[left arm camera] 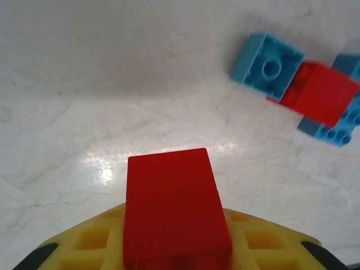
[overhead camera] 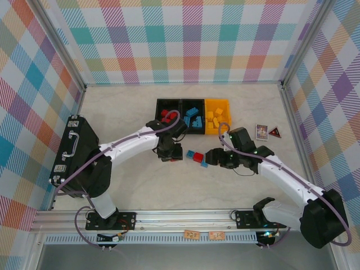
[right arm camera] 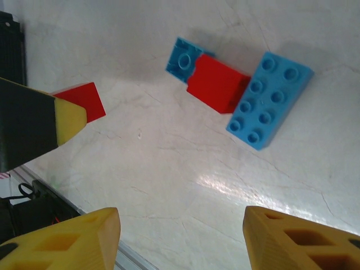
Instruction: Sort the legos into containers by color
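Top external view, going from where I stood outward: closest were the left arm's base (overhead camera: 109, 219) and the right arm's base (overhead camera: 264, 216), bolted at the near rail. Further in, the left gripper (overhead camera: 170, 156) was clamped on a red plastic studded brick (left arm camera: 171, 208), which was pinched between its yellow fingers (left arm camera: 67, 247) and poked out past the tips. That brick was held up clear of the pale marbled tabletop (overhead camera: 129, 185).

Opposite it, the right gripper (overhead camera: 211, 158) was spread wide with nothing in it, its yellow fingertips (right arm camera: 84, 230) well apart. Between the two grippers sat a clump of loose legos: a small light-blue square brick (right arm camera: 183, 56), a red brick with its studs hidden (right arm camera: 216, 84) and a light-blue oblong eight-stud brick (right arm camera: 269, 98). The red one was in the middle, touching both blues.

At the left edge a large black case with a handle (overhead camera: 73, 149) stood upright. Over on the right were a small printed card (overhead camera: 262, 131) and, just beside it, a dark triangular piece (overhead camera: 275, 133).

Furthest back was the row of three joined plastic bins (overhead camera: 181, 101). The left black bin (overhead camera: 158, 109) held red bricks (overhead camera: 165, 114), the middle black bin (overhead camera: 194, 100) held light-blue bricks (overhead camera: 193, 119), and the yellow-orange bin (overhead camera: 217, 100) held yellow-orange bricks (overhead camera: 215, 119).
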